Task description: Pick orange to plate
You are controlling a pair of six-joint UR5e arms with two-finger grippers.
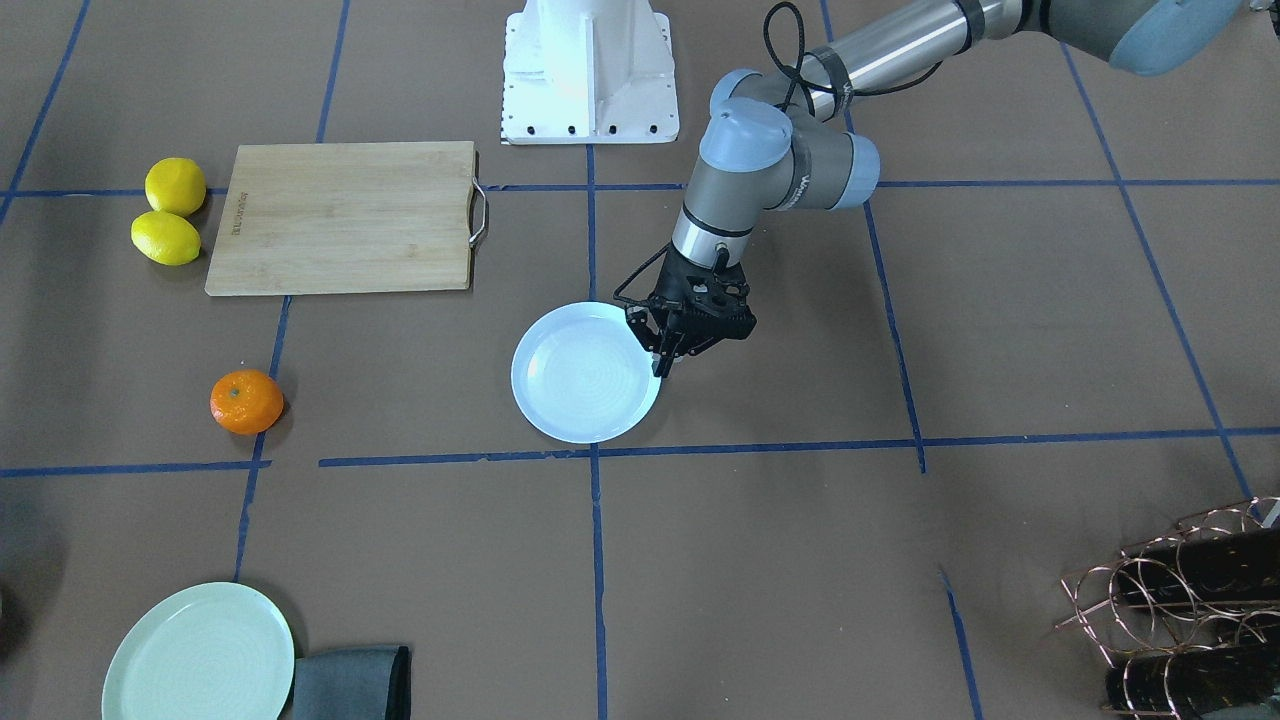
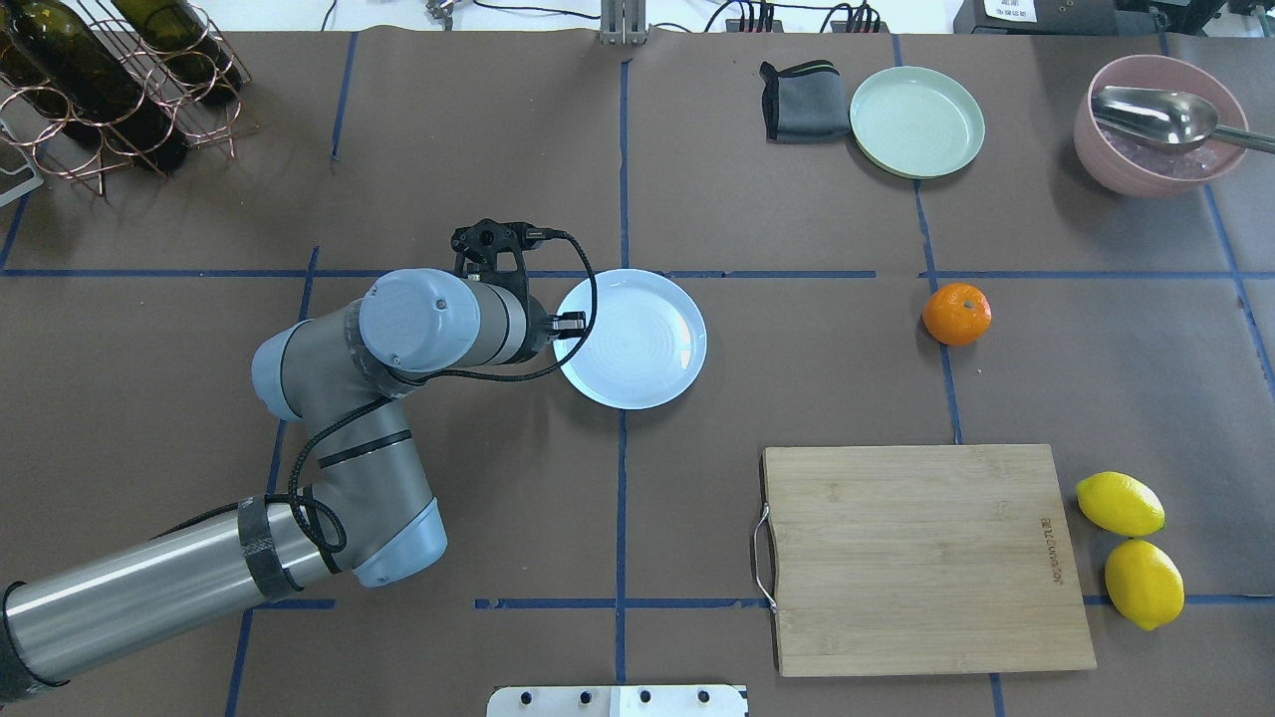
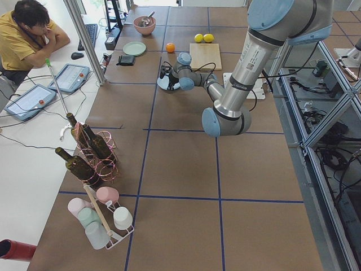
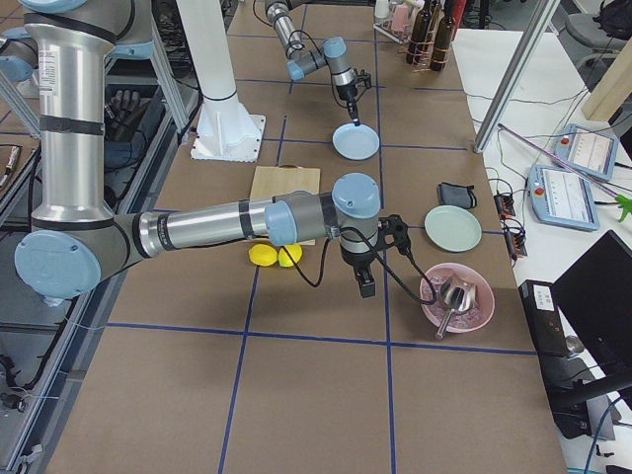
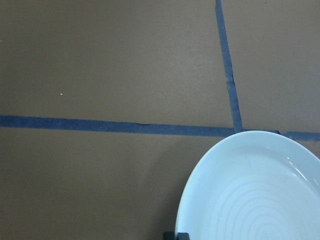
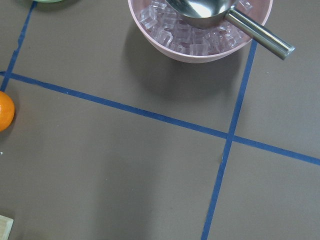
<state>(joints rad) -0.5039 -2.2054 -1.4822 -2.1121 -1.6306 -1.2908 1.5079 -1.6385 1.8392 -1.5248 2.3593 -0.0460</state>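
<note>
Brown paper gridded with blue tape covers the tabletop.

From the front-facing camera, the orange (image 1: 246,401) sits alone at left of centre, well apart from the plate (image 1: 570,405), which lies mid-frame with nothing on it. My left fingers (image 1: 661,358) look drawn together, with their tips at the plate's right rim. Whether they pinch that rim I cannot tell. The lemons (image 1: 175,186) and a cutting board (image 1: 340,215) lie upper left, and a pale green plate (image 1: 198,655), also bare, is at lower left.

From overhead, the orange is right of centre and the plate is in the middle. At upper right a pink bowl (image 2: 1146,185) holds clear cubes and a metal scoop (image 2: 1160,115).

The left-end view shows the orange as a small dot near the top centre.

From the right end, my right fingers (image 4: 367,288) hang over bare paper near the pink bowl. I cannot tell whether they are apart or together.

My left wrist camera sees only the plate's pale curve at lower right.

My right wrist camera catches a sliver of the orange at the left edge, and the bowl of cubes at the top.

I judge the fruit to be light, firm under a slightly giving skin, and apt to roll. I would take it from above, across its widest girth, with a moderate squeeze.
</note>
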